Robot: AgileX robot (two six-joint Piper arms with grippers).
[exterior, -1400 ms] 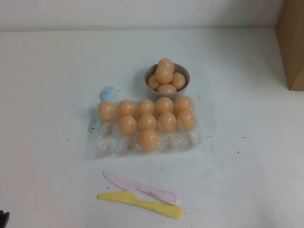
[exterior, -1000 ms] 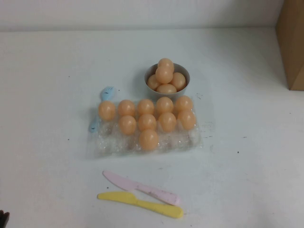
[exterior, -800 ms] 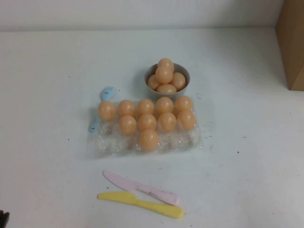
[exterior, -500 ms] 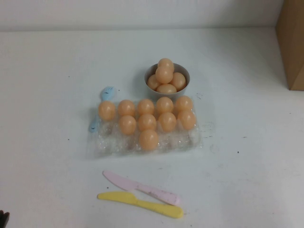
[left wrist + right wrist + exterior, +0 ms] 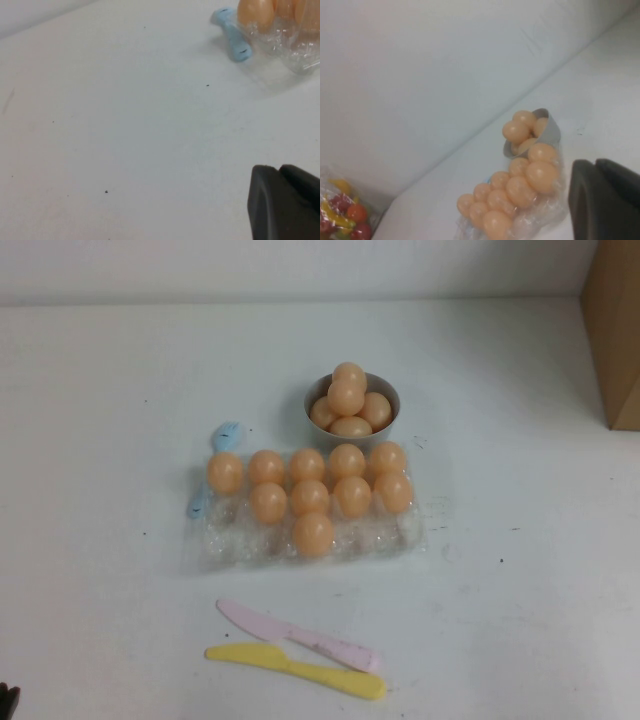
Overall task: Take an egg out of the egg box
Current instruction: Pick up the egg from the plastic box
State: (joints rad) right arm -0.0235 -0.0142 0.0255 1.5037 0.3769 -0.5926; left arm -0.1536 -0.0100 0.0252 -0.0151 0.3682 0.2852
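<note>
The clear plastic egg box (image 5: pixel 235 540) lies mid-table and holds several peach-orange eggs: a full back row, a middle row, and one egg (image 5: pixel 313 533) alone in the front row. My left gripper (image 5: pixel 279 170) is shut and empty, low over bare table well left of the box. Only a dark tip of it shows in the high view (image 5: pixel 5 700). Its wrist view catches the box corner (image 5: pixel 295 47) and a few eggs. My right gripper (image 5: pixel 595 164) is shut and empty, off to the right of the box (image 5: pixel 540 215), and is out of the high view.
A small grey bowl (image 5: pixel 389 390) heaped with eggs stands just behind the box. A blue spoon (image 5: pixel 225 435) lies at the box's left end. Pink (image 5: pixel 300 636) and yellow (image 5: pixel 295 670) plastic knives lie in front. A cardboard box (image 5: pixel 615 330) stands far right. A bag of coloured items (image 5: pixel 340 210) lies further off.
</note>
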